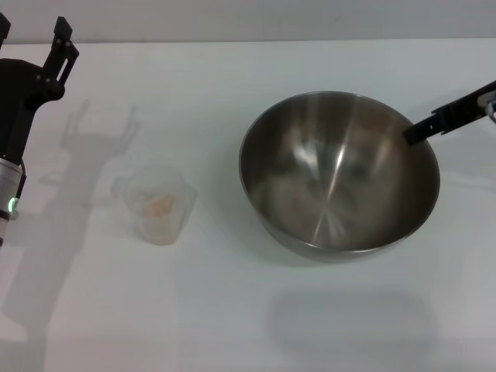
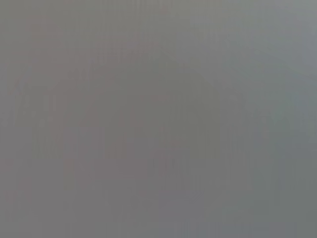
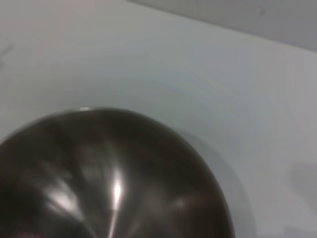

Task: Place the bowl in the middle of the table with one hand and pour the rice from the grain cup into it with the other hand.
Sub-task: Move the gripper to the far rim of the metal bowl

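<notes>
The steel bowl (image 1: 339,174) sits right of the table's middle in the head view, and its inside is bare. My right gripper (image 1: 415,133) reaches in from the right edge, with one black finger over the bowl's far right rim, still open. A faint shadow lies on the table in front of the bowl. The right wrist view shows the bowl's shiny inside (image 3: 114,183). The clear grain cup (image 1: 157,203) stands upright left of the middle with a small heap of rice (image 1: 159,204) in it. My left gripper (image 1: 32,37) is open at the far left, well behind and to the left of the cup.
The white table (image 1: 232,310) fills the head view, with its back edge along the top. The left arm's shadow falls on the table left of the cup. The left wrist view shows only plain grey.
</notes>
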Controlling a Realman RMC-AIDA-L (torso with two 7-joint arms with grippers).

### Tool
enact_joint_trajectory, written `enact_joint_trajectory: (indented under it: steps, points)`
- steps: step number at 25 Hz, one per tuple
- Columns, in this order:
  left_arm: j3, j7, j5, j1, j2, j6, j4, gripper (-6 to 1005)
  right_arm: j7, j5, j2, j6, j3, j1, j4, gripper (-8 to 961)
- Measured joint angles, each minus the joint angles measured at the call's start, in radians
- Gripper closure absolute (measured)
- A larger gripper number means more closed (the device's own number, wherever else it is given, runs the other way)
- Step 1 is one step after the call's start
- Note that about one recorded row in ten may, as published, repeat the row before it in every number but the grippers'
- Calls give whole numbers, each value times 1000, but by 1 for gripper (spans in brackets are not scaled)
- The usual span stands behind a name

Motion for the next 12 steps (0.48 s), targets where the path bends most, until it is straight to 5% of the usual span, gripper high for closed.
enact_joint_trajectory:
  steps: [12]
  points:
    - [0, 0, 0, 0, -2, 0, 0, 179, -69, 0, 7, -85, 6, 21, 164, 318]
